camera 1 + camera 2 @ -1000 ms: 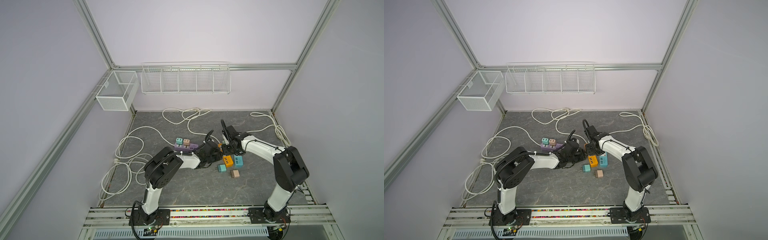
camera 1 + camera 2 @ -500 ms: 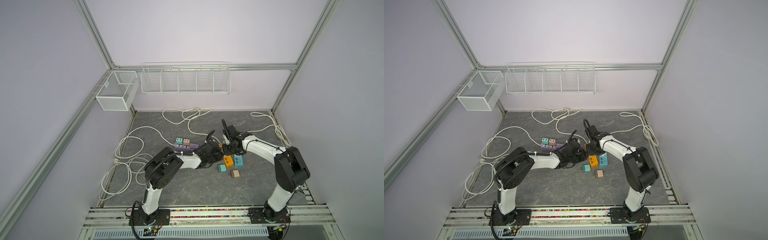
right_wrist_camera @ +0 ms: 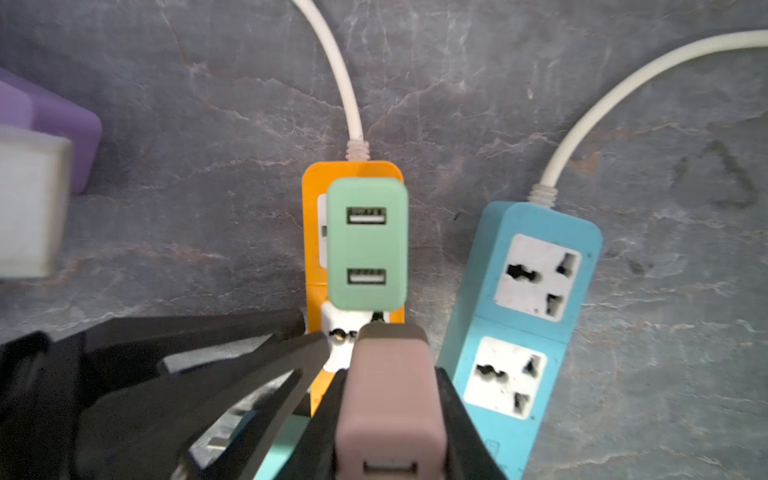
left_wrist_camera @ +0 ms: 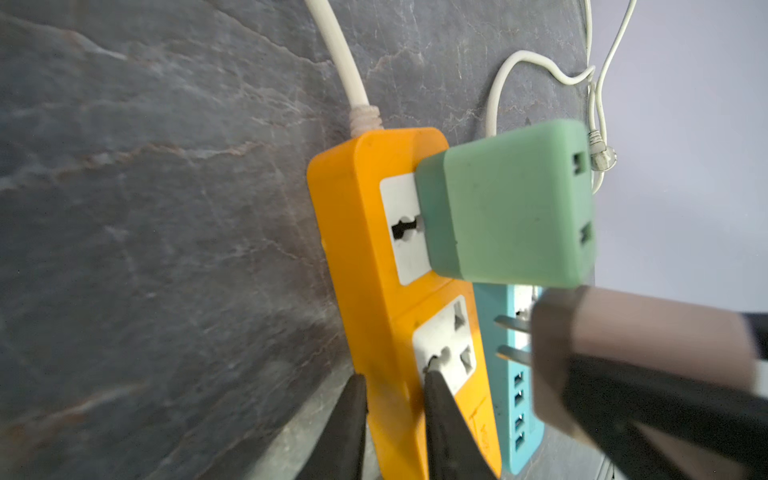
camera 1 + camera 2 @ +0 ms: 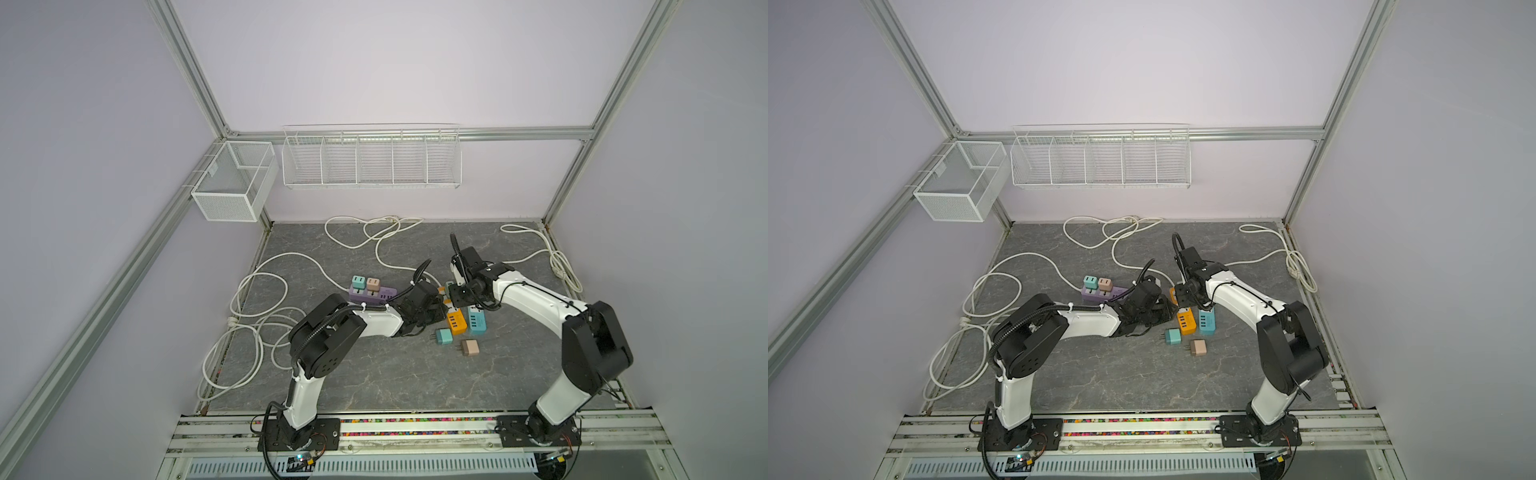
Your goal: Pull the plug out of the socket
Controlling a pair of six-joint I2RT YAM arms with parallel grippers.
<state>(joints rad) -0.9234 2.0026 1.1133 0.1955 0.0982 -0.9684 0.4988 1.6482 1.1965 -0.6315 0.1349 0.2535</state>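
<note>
In both top views the left gripper (image 5: 436, 307) and right gripper (image 5: 457, 293) meet. Left wrist: the left gripper pinches the orange socket (image 4: 365, 249); beside it, the brown plug (image 4: 623, 353) is out. Right wrist: the right gripper squeezes that plug; ahead, a green plug (image 3: 368, 245) is still in.

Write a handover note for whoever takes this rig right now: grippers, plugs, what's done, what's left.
Grippers: right gripper shut on the mauve square plastic plug, prongs clear of any socket; left gripper shut on the edge of the orange plastic power strip.
Things: green square plug sits in the orange strip's cord-end socket; teal plug and tan plug sit in the purple power strip.
Done: mauve plug is out.
Left: likely set it down, then pull the green one.
</note>
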